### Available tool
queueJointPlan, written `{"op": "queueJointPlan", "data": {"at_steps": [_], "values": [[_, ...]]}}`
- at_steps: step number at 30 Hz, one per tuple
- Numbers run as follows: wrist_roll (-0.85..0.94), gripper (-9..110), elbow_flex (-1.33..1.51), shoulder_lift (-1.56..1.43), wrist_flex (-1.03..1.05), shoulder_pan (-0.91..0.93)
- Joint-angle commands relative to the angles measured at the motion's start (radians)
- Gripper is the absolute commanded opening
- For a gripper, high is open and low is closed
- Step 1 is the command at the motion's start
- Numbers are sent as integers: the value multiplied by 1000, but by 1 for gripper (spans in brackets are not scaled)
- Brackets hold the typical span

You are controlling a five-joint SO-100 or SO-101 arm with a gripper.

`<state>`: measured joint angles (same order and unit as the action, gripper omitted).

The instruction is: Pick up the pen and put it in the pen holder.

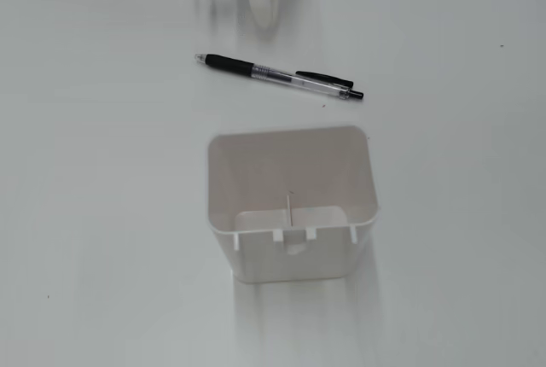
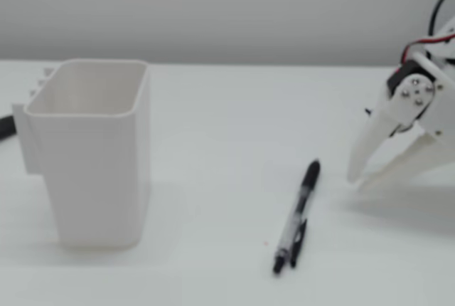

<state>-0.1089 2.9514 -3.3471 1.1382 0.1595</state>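
Both fixed views show the white table [image 1: 94,213] carrying the holder [image 2: 92,156], upright toward one edge. Beside it, apart, the pen [image 2: 297,217] lies flat. Nearby, the gripper [image 2: 357,181] hovers closed, empty.

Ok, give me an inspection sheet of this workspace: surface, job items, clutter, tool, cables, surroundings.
Surface: white table, plain, a few tiny dark specks.
Pen: lying flat on the table, outside the holder, untouched.
Pen holder: upright, nothing seen inside, thin divider visible.
Clutter: a dark object at the left edge in a fixed view, cut off, unidentifiable.
Tool: closed, fingertips low near the table, beside the pen, holding nothing.
Cables: red and black wires on the arm.
Surroundings: plain grey wall.
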Motion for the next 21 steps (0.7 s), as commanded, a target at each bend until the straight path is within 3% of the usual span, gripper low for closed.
{"op": "queueJointPlan", "data": {"at_steps": [1, 5, 11, 21], "values": [[5, 2, -130, -40, -48, 46], [-3, 6, -268, 112, -60, 55], [-15, 10, -557, 635, -51, 43], [-222, 19, -1032, 1384, 67, -95]]}}
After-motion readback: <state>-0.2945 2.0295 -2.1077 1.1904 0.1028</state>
